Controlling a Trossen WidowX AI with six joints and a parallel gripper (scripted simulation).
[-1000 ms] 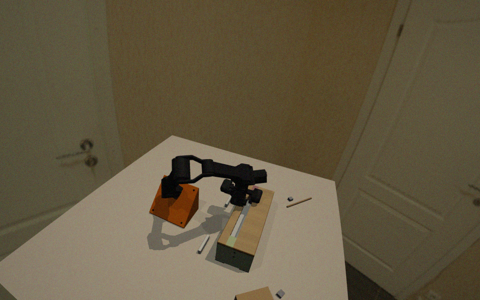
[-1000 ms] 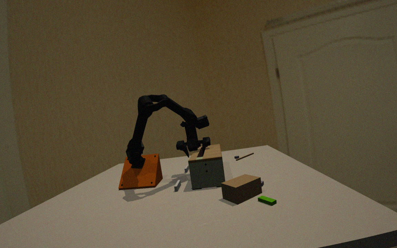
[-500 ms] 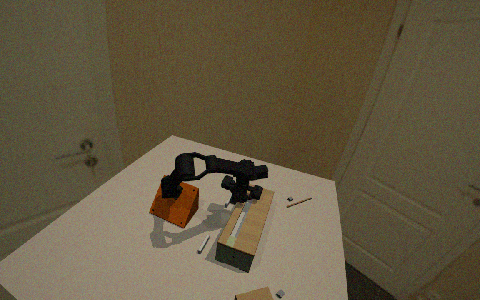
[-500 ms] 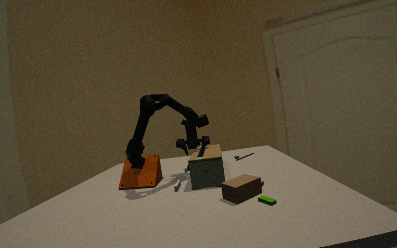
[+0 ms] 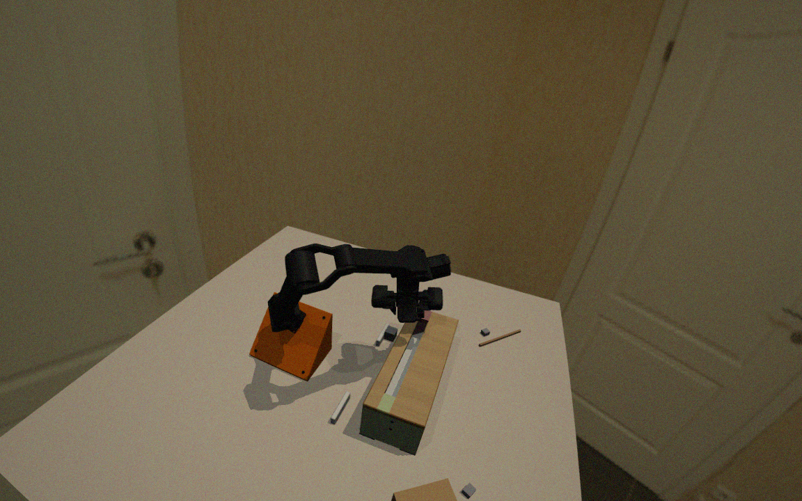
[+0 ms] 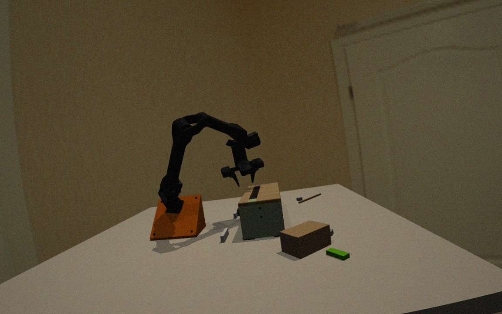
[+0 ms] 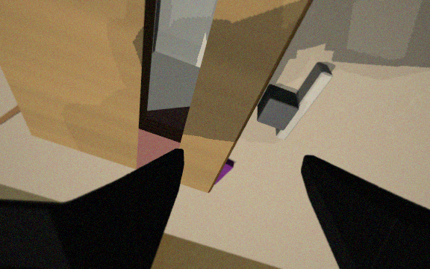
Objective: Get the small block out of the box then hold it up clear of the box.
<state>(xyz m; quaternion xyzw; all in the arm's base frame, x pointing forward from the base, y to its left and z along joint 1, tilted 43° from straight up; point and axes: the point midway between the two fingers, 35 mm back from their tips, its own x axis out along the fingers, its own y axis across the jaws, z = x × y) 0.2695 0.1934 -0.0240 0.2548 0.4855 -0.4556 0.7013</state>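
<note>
The pale table point(image 5: 205, 386) point(image 6: 167, 281) point(image 7: 405, 149) spreads below the end effector. The black arm point(image 5: 376, 259) point(image 6: 221, 125) reaches over it, bending downward at the wrist. The box point(image 5: 438, 367) point(image 6: 261, 218) point(image 7: 69, 75) stands upright, partly beneath the gripper point(image 5: 408, 315) point(image 6: 245, 183) point(image 7: 242, 154) and running away from it. Lowering here could drive a fingertip into the wooden lid or its slot and push or tip the box, because one finger overlaps the lid in the wrist view.

The fingers stand well apart, short of their widest spread, with nothing between them; I see no contact with the box.

A whitish bar point(image 5: 381, 337) point(image 7: 304, 106) lies below the gripper, towards the arm's base. If the fingers come down askew, they may catch it or pinch it along with its neighbour.

That neighbour, the small dark-grey block point(image 5: 390, 333) point(image 7: 278, 112), appears to be the task's block, already out on the table. It sits below the gripper, between bar and box; whether it touches either is unclear. Tight room beside the box wall could spoil the grasp or knock the block away.
</note>
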